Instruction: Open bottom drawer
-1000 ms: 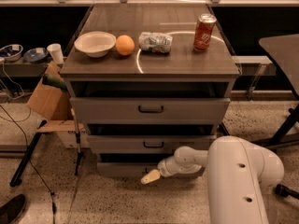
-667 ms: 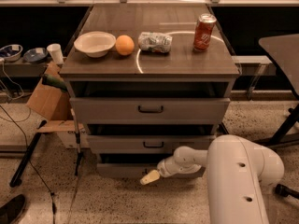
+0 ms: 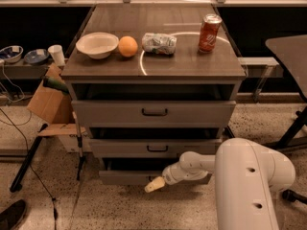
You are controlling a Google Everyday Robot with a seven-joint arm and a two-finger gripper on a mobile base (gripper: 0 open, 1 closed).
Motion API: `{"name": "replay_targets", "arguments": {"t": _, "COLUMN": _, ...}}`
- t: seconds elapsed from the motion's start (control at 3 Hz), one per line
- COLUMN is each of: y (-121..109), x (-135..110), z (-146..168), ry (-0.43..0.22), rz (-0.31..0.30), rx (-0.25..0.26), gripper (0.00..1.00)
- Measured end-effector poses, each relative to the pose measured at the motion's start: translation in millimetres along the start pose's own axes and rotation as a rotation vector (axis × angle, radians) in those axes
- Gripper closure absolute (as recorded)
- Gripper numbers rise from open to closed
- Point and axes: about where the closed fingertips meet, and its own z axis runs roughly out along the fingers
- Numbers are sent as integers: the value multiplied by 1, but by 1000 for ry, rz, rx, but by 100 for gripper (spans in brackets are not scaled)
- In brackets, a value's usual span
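Gripper (image 3: 154, 185) low at 6 o'clock of the cabinet (image 3: 187, 67), apparently touching the bottom drawer (image 3: 123, 177) front. Open or closed: cannot tell.

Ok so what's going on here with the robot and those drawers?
The robot's arm reaches down low, with its gripper right in front of the bottom drawer, near the middle of its front. A dark gap shows above that front, so the drawer is partly pulled out, and its handle is partly visible behind the gripper. A white bowl, an orange, a crumpled packet and a red can sit untouched on the cabinet top.
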Motion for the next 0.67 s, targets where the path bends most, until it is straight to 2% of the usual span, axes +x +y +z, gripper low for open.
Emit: {"name": "replay_targets", "arguments": {"t": 0.67, "y": 0, "x": 0, "z": -1, "ry": -19, "rz": -8, "rx": -3, "gripper": 0}}
